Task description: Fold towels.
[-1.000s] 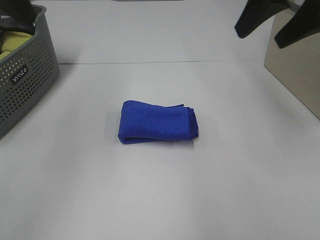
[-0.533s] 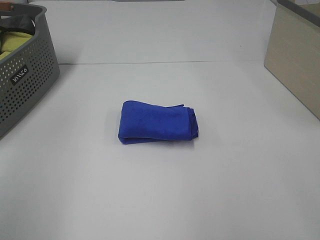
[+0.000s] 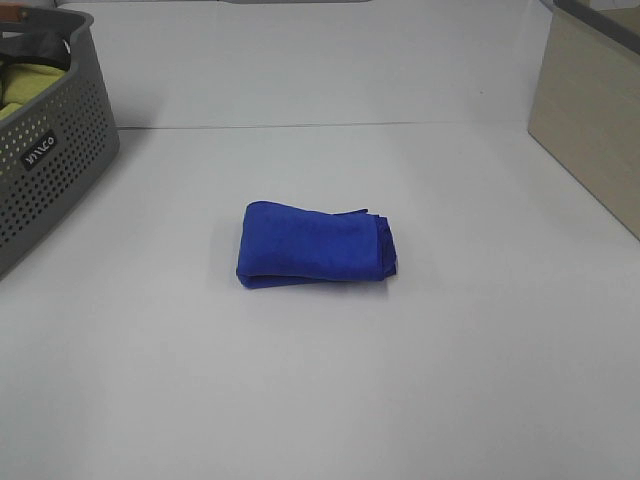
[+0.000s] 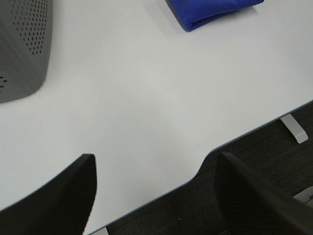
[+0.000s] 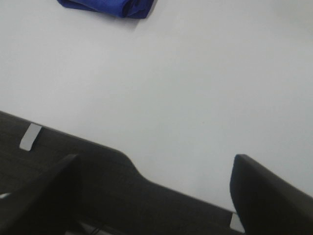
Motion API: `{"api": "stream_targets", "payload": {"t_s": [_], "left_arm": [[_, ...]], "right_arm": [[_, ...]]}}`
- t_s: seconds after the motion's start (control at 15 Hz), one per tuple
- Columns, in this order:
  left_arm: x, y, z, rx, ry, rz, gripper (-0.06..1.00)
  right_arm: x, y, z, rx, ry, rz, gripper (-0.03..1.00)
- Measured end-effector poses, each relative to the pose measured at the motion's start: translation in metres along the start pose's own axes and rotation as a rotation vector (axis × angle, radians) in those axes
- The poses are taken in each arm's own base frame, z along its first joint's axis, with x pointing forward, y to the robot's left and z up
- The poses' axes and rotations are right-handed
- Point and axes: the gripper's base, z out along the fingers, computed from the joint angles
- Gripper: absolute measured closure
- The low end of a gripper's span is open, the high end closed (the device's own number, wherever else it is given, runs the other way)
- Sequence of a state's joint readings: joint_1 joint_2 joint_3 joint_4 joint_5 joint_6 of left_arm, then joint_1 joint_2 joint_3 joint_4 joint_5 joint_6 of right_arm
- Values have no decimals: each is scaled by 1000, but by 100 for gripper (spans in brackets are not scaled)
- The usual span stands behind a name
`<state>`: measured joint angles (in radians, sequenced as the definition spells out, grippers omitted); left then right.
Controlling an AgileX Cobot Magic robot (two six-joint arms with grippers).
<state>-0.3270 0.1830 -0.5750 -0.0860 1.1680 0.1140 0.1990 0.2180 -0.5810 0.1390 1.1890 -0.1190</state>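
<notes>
Since the blue towel already lies folded mid-counter, keep your left pincer and right pincer apart, empty, near six o'clock.

Beside the towel, the grey basket is cut by the frame edge, its yellow-green cloth mostly hidden. Wrist views crop the towel and show only dark finger stubs (both sets spread wide, tips in frame).
</notes>
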Motion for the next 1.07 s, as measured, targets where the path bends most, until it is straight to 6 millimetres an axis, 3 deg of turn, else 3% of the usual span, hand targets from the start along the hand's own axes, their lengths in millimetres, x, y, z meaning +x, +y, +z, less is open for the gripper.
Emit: {"api": "stream_targets", "payload": {"t_s": [0.27, 1.07], "left_arm": [[2, -5, 14, 63, -66, 80, 29], [2, -4, 15, 53, -62, 94, 29]], "right_arm": [[11, -3, 3, 48, -141, -19, 19], [12, -4, 4, 53, -141, -21, 19]]}}
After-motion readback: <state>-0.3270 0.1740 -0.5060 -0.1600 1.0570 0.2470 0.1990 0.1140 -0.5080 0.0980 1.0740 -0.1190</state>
